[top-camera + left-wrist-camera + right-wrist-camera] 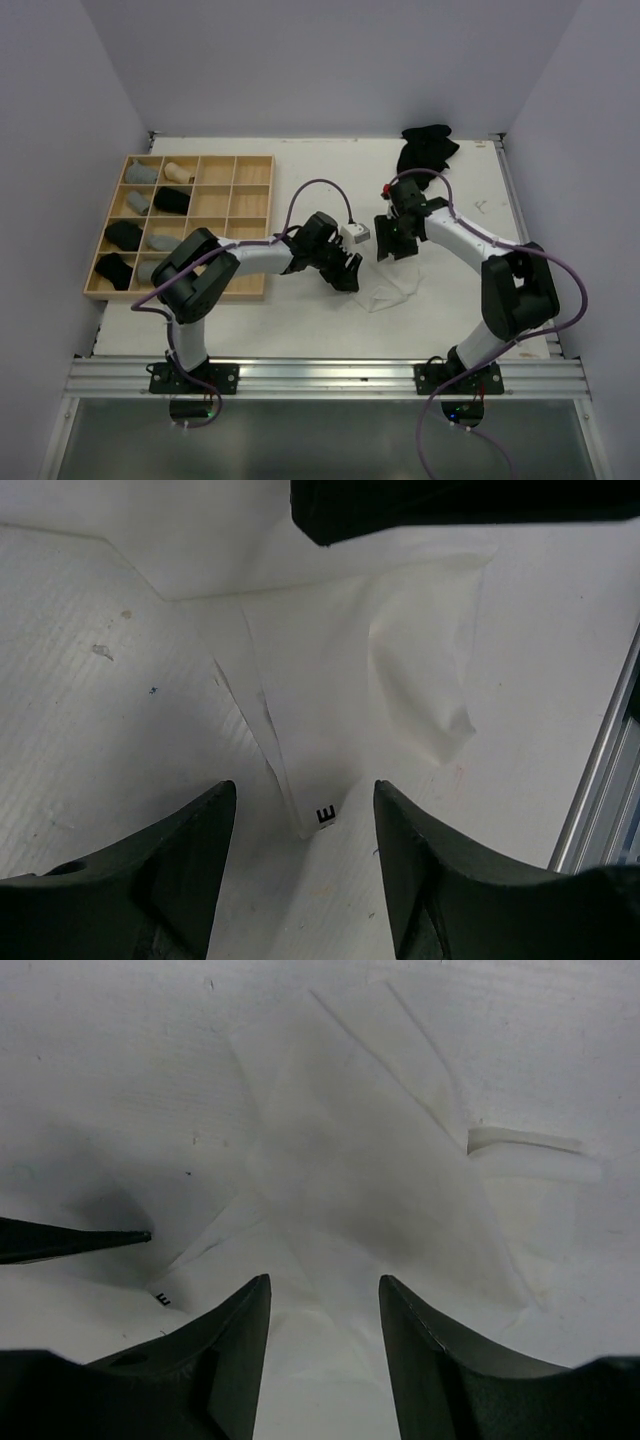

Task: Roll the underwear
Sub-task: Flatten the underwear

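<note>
1. At the left, rolled pieces (170, 200) were seen in the wooden tray (200, 156), one to a compartment.
2. The left gripper (305, 800) was held low over the table (300, 320) with its fingers spread and nothing pinched. A small label (325, 817) at the cloth's edge lay in line with the gap.
3. The white underwear (392, 292) was found lying loosely folded on the table, between the two grippers and towards the near edge. It was judged thin, limp and very light, so it was expected to crumple or slide on the smooth top rather than keep a shape. A hemmed edge or corner, where the layers are doubled, was judged the surest place to take hold.
4. The right gripper (325, 1295) was likewise spread above the cloth, and nothing was gripped.
5. A black heap (425, 150) of underwear was seen at the far right, just behind the right gripper.
</note>
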Available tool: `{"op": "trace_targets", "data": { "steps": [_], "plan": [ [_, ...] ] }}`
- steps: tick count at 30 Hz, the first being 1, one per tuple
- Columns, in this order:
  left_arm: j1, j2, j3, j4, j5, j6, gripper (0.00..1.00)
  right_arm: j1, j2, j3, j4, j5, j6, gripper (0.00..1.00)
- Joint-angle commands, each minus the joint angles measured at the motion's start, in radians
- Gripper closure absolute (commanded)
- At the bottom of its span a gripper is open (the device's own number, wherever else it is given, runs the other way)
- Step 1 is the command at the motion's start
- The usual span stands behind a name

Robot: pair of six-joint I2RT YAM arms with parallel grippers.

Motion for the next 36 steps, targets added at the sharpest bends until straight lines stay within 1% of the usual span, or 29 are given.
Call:
{"op": "trace_targets", "data": {
  "steps": [1,3,6,7,8,9,11,12,13,19,25,27,31,33,34,35,36],
  "plan": [
    [-0.014,0.052,0.015,-0.044,-0.074,-0.02,0.38,0.016,0.011,-0.045,0.056,0.001,0.03,0.49],
    [-0.014,0.045,0.012,-0.042,-0.079,-0.015,0.38,0.021,0.044,-0.062,0.076,0.002,0.033,0.5],
    [-0.014,0.038,0.011,-0.045,-0.079,-0.012,0.37,0.028,0.077,-0.092,0.105,0.02,0.045,0.56],
    [-0.014,0.038,0.012,-0.048,-0.082,-0.014,0.37,0.027,0.079,-0.099,0.108,0.031,0.048,0.65],
    [-0.014,0.038,0.014,-0.056,-0.083,-0.012,0.37,0.028,0.079,-0.099,0.107,0.033,0.051,0.69],
    [-0.014,0.036,0.014,-0.059,-0.085,-0.011,0.37,0.027,0.068,-0.101,0.104,0.039,0.053,0.79],
    [-0.014,0.032,0.012,-0.064,-0.094,-0.011,0.37,0.027,0.051,-0.087,0.088,0.053,0.053,0.88],
    [-0.014,0.03,0.012,-0.065,-0.096,-0.009,0.37,0.027,0.03,-0.079,0.078,0.056,0.053,0.96],
    [-0.014,0.029,0.012,-0.068,-0.097,-0.008,0.37,0.028,0.015,-0.058,0.055,0.057,0.055,1.0],
    [-0.014,0.016,0.001,-0.059,-0.094,-0.009,0.37,0.027,-0.109,0.016,-0.027,0.054,0.068,1.0],
    [-0.012,0.041,0.008,-0.056,-0.091,-0.017,0.39,0.027,-0.176,0.004,-0.067,0.045,0.082,1.0],
    [-0.014,0.051,0.017,-0.059,-0.111,-0.015,0.41,0.027,-0.18,-0.006,-0.07,0.044,0.084,1.0],
    [-0.014,0.058,0.024,-0.058,-0.126,-0.009,0.42,0.025,-0.222,-0.023,-0.096,0.065,0.101,1.0],
    [-0.011,0.032,-0.006,-0.029,-0.091,0.0,0.39,0.024,-0.265,-0.02,-0.114,0.067,0.104,1.0],
    [-0.009,-0.002,-0.018,0.016,-0.08,0.006,0.38,0.024,-0.28,-0.013,-0.137,0.089,0.101,1.0],
    [-0.003,-0.02,-0.046,0.051,-0.052,0.023,0.35,0.024,-0.301,-0.012,-0.149,0.093,0.098,1.0],
    [0.001,-0.039,-0.057,0.065,-0.041,0.037,0.34,0.022,-0.312,-0.01,-0.165,0.094,0.095,1.0]
  ]
}}
